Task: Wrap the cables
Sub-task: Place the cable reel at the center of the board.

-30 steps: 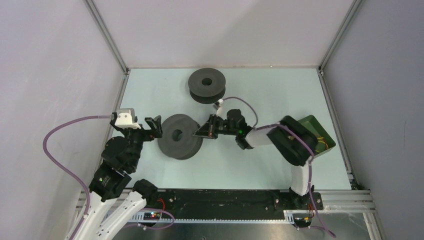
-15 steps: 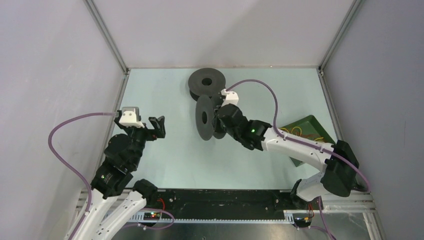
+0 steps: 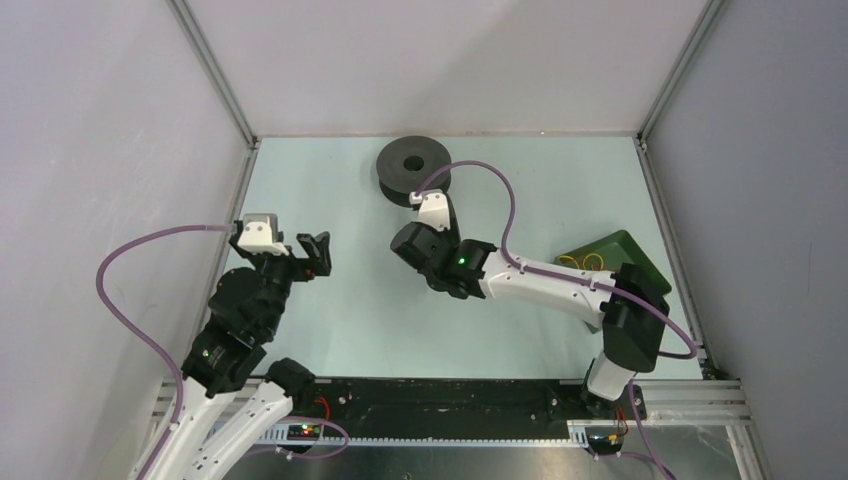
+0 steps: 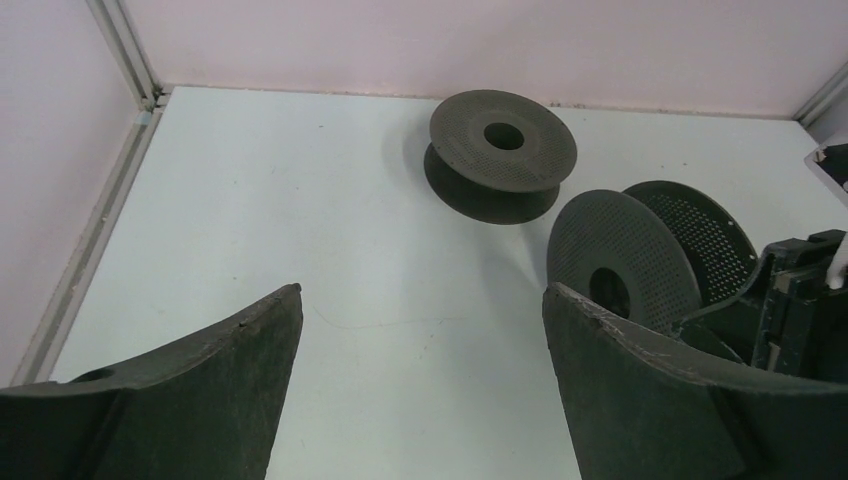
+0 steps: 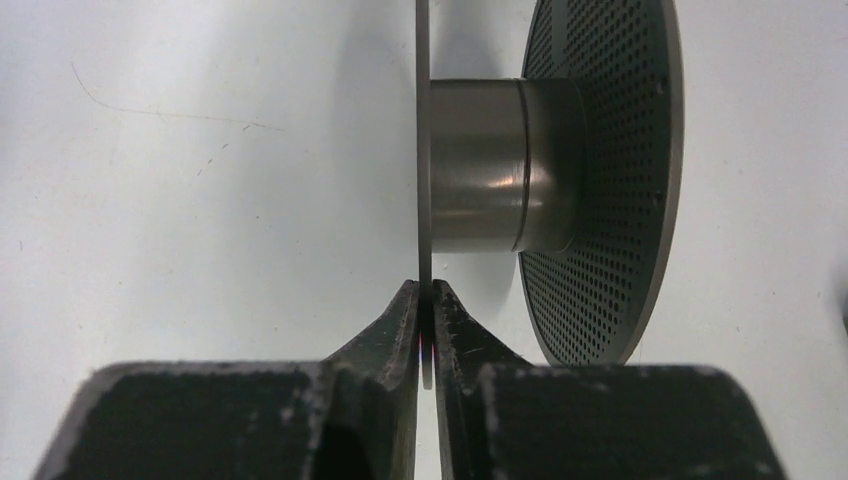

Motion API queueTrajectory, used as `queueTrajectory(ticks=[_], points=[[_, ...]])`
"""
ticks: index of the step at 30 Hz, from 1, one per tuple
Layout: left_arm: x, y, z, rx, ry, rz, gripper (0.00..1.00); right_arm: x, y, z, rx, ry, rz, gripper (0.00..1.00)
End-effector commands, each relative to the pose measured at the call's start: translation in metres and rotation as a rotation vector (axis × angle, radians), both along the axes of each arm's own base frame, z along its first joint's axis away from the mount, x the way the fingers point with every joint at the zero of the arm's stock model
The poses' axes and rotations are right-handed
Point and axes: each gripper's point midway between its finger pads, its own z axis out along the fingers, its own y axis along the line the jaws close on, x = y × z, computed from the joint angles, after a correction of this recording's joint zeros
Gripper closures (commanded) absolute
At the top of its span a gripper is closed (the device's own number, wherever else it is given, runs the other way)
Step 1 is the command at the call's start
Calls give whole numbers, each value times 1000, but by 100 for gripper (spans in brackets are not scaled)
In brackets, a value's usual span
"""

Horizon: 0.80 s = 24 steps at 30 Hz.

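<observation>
The cables lie out of both grippers' reach of view: only yellow cable loops [image 3: 588, 262] show, inside the green bin [image 3: 622, 250] at the right. A dark grey perforated spool [image 5: 600, 170] stands on edge mid-table [image 4: 625, 255]. My right gripper [image 5: 425, 292] is shut on the rim of its thin flange, and from above my right gripper [image 3: 407, 245] covers most of it. A second spool [image 3: 413, 168] lies flat at the back [image 4: 500, 150]. To the left of them, my left gripper [image 3: 310, 250] stands wide open with nothing between its fingers [image 4: 650, 390].
Aluminium frame rails [image 3: 232, 215] and white walls close in the table on the left, back and right. A purple hose [image 3: 500, 195] arches over the right wrist. The green bin sits under the right arm's elbow.
The spool that lay flat between both grippers has been lifted by the right gripper, tipped onto its edge and carried to mid-table. The left gripper stays open and has barely moved.
</observation>
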Motion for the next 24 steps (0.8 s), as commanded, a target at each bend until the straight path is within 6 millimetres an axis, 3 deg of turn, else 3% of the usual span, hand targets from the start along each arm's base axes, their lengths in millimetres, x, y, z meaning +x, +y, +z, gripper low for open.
queueTrajectory(ticks=[1,7,11,16,17,18,19,20,21,24], points=[[-2,-18,7,-117,0,-68,8,6,3,42,87,-65,-46,84],[7,-42,-7,-247,97,-108,11,-9,0,77,165,-54,42,66],[17,-61,-19,-282,176,-122,13,-19,-9,88,172,-43,93,61],[30,-98,-22,-273,213,-168,15,-30,-37,89,138,-49,126,60],[32,-101,-22,-269,211,-162,15,-33,-45,97,157,-61,133,60],[36,-113,-20,-261,206,-175,16,-35,-51,88,139,-56,140,60],[38,-119,-20,-256,205,-181,16,-38,-61,98,161,-78,140,59],[42,-130,-20,-245,205,-188,16,-40,-67,89,153,-72,143,59],[44,-135,-20,-240,206,-191,16,-42,-78,99,183,-96,135,59],[55,-163,-23,-206,224,-214,19,-50,-109,97,216,-125,110,58]])
